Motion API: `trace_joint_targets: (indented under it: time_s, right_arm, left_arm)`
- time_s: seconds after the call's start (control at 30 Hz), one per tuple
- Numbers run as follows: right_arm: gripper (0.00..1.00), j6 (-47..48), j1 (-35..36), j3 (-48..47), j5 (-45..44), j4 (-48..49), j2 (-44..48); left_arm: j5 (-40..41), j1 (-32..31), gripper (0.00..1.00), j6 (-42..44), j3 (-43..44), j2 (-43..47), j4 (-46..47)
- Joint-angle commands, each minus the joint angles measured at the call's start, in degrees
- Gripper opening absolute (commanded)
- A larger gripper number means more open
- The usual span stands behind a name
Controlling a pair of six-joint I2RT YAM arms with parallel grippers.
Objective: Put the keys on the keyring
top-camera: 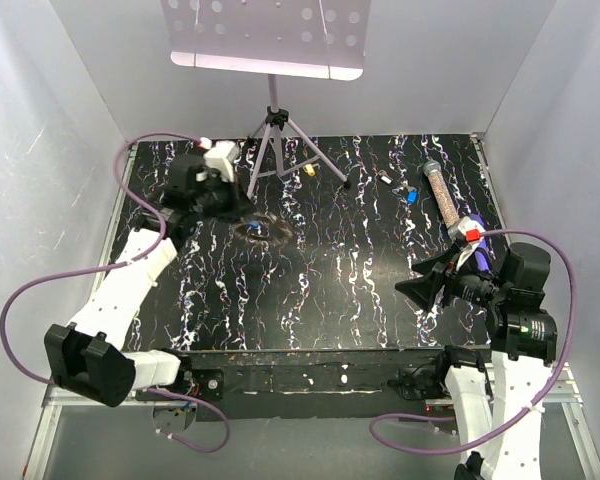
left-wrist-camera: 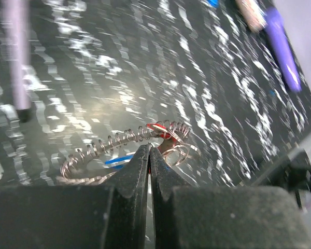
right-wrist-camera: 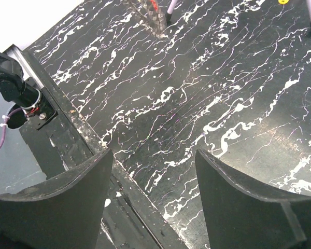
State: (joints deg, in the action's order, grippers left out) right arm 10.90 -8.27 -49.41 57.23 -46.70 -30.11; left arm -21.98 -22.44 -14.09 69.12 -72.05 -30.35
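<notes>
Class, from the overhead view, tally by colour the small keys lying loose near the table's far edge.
Yellow key: 1
Blue key: 1
Pale piece, maybe a key: 1
Total: 3

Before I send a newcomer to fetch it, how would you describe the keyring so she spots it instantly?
Find the tripod at the far middle of the table; just nearer, to its left, the left gripper points at the keyring. It is a coiled wire loop, springlike, unlike the small loose keys farther right.
</notes>
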Motion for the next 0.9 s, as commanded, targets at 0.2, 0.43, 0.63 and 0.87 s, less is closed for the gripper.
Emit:
trace_joint_targets:
  time_s: [0.2, 0.43, 0.63, 0.87]
  right_arm:
    - [0.73, -3.33, -2.8, 3.44, 4.03, 7.84, 1.37]
    - [0.73, -4.83, -3.5, 5.55, 4.99, 11.1, 0.76]
    - [0.73, -5.27, -4.21, 6.08, 5.7, 12.24, 0.14]
    - [0.72, -5.27, -5.35, 6.17, 6.4, 12.24, -1.0]
  left_arm:
    - [2.2, 21.81, 0.0, 0.38, 5.92, -6.07, 5.56]
    - [5.28, 30.08, 0.0, 0.11, 14.45, -20.39, 8.64]
    - [6.33, 32.19, 0.0, 0.46, 23.59, -29.8, 8.2]
    - [5.28, 32.37, 0.0, 2.22, 22.29, -34.21, 8.99]
